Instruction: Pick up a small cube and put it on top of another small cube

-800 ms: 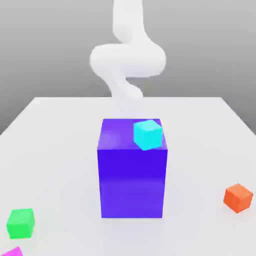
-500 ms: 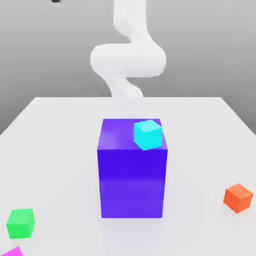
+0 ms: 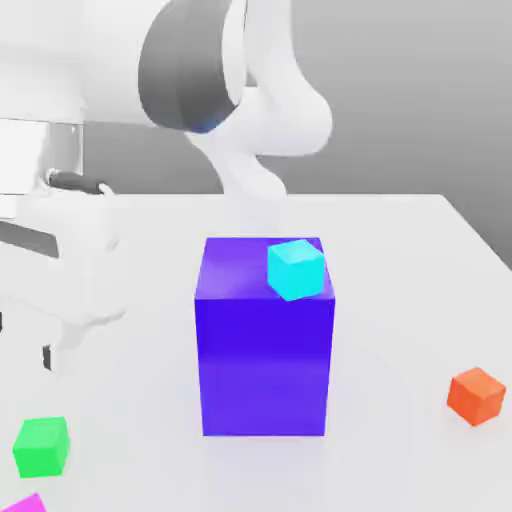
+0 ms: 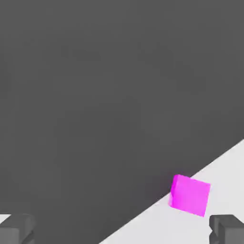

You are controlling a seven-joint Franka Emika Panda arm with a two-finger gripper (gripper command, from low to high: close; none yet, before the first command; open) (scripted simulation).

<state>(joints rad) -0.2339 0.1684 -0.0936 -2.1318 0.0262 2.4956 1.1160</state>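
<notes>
A small cyan cube (image 3: 295,268) sits on the top face of a tall blue block (image 3: 264,350), near its front right corner. On the white table lie a green cube (image 3: 41,446), an orange cube (image 3: 476,396) and a magenta cube (image 3: 25,503) at the front left edge. The arm's white hand (image 3: 62,270) hangs at the exterior view's left, above the green cube. In the hand view my gripper (image 4: 121,231) is open, its dark fingertips (image 4: 16,228) far apart with nothing between them. The magenta cube (image 4: 189,194) lies near the table edge.
The white table (image 3: 400,260) ends in an edge beside the magenta cube, with dark floor (image 4: 95,95) beyond it. The arm's thick links (image 3: 200,70) cross the exterior view's upper left, behind the blue block.
The arm has swung down from the back into the exterior view's left side, bringing the hand over the front left of the table. No cube has moved.
</notes>
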